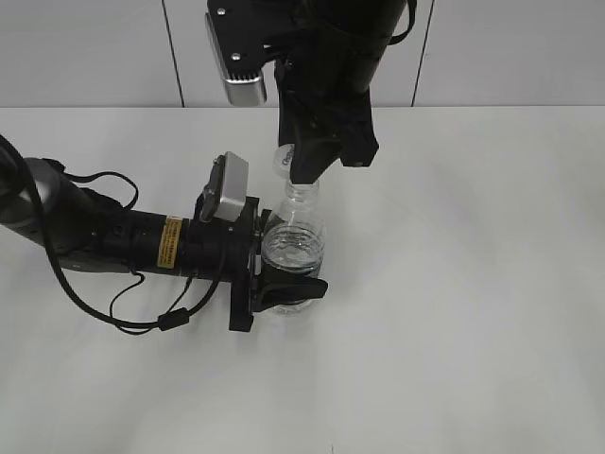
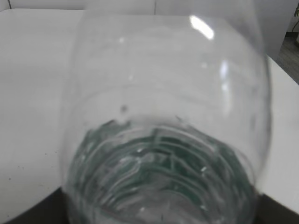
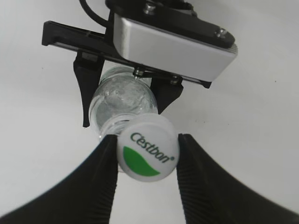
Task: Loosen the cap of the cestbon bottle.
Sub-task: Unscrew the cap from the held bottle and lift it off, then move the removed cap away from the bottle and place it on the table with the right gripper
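The cestbon bottle (image 1: 293, 241) stands upright on the white table, clear and ribbed, with water in it. The water looks green through the plastic in the left wrist view (image 2: 168, 168). My left gripper (image 1: 284, 284) is shut on the bottle's lower body from the left. My right gripper (image 1: 301, 175) comes down from above. Its two black fingers sit against both sides of the cap (image 3: 147, 148), which is white with a green leaf and "Cestbon" lettering. In the exterior view the cap (image 1: 283, 161) is mostly hidden by the fingers.
The left arm (image 1: 104, 236) lies low across the table's left side with loose cables. The left wrist camera housing (image 3: 173, 42) sits just left of the bottle. White table (image 1: 473, 284) stretches to the right, with a wall behind it.
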You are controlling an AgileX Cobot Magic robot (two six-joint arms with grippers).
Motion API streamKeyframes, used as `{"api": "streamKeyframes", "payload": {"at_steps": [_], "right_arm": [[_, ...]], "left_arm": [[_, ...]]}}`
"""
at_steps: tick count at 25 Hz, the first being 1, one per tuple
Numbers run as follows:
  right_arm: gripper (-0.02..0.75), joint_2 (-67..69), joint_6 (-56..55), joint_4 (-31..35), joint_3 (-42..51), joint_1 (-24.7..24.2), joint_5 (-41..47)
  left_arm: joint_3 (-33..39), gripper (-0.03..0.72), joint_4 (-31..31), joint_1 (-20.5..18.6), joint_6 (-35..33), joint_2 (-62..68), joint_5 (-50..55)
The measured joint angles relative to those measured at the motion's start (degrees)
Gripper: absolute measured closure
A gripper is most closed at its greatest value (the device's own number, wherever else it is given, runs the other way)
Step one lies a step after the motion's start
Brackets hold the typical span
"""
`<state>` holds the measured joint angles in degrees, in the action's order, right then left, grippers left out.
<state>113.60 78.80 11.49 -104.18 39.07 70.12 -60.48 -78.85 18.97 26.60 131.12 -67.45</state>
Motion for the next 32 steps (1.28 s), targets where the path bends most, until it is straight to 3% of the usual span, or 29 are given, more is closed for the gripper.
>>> {"api": "streamKeyframes", "payload": {"at_steps": [8,18,26,32], "right_arm": [[0.439,-1.99,-3.81,-0.79,-0.02,0.0,0.0],[0.439,-2.38,-23.83,-8.34,-0.07,-2.12,0.0],[0.439,-2.38,-39.42,-0.22,-0.07,-16.57,-0.13],[0.439,-0.42,-54.76,0.96,0.36,-27.84,-3.55]], "left_arm": [[0.0,0.281,-0.06,0.0,0.0,0.0,-0.06],[0.0,0.281,-0.24,0.0,0.26,0.0,-0.13],[0.0,0.281,-0.28,0.0,0.26,0.0,-0.13],[0.0,0.281,-0.22,0.0,0.41,0.0,-0.13]]}}
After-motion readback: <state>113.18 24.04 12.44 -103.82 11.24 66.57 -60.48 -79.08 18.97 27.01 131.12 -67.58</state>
